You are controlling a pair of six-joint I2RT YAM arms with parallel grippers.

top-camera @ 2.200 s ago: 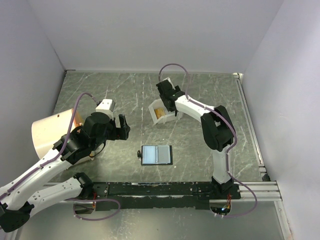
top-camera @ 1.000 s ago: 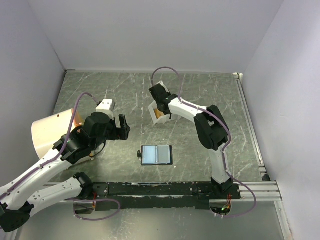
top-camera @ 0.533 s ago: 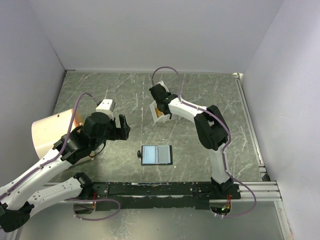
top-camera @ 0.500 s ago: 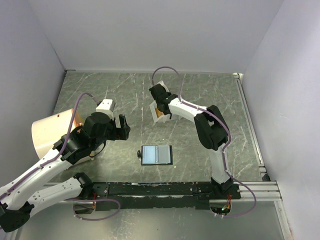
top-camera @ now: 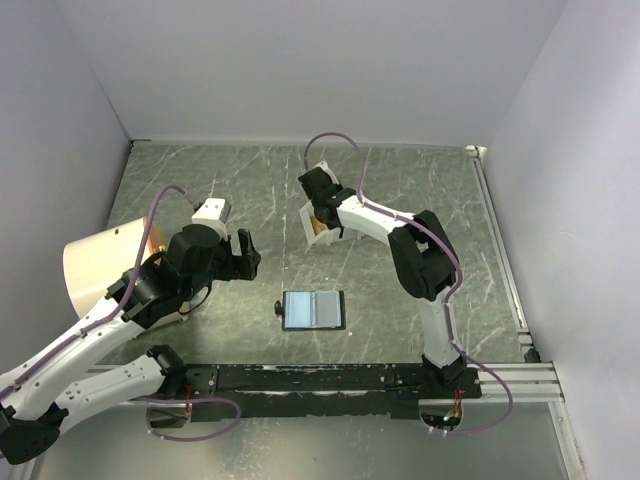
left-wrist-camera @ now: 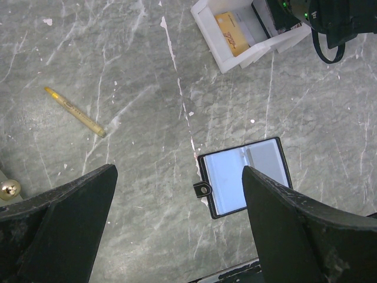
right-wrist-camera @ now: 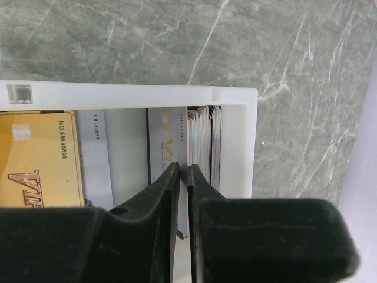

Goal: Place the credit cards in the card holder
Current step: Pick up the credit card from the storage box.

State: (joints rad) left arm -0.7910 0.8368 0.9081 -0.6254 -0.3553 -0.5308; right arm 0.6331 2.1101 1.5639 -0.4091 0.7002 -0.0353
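The card holder (top-camera: pixel 314 310) lies open, pale blue inside up, near the table's front; it also shows in the left wrist view (left-wrist-camera: pixel 246 175). The credit cards stand in a white box (top-camera: pixel 312 232): a gold card (right-wrist-camera: pixel 35 159) lies flat, several grey ones stack on edge (right-wrist-camera: pixel 203 135). My right gripper (right-wrist-camera: pixel 183 171) reaches down into the box, jaws pinched on the edge of a silver-grey card (right-wrist-camera: pixel 165 141). From above it (top-camera: pixel 318 205) covers most of the box. My left gripper (left-wrist-camera: pixel 178 177) is open and empty, hovering above the table left of the holder.
A thin yellow stick (left-wrist-camera: pixel 73 111) lies on the table to the left. A small brass knob (left-wrist-camera: pixel 9 189) and a cream cylinder (top-camera: pixel 100 265) sit at the left edge. A black rail (top-camera: pixel 330 378) runs along the front edge.
My right gripper has moved a little left at the white box. It has held still for the last half second. The left arm has not moved.
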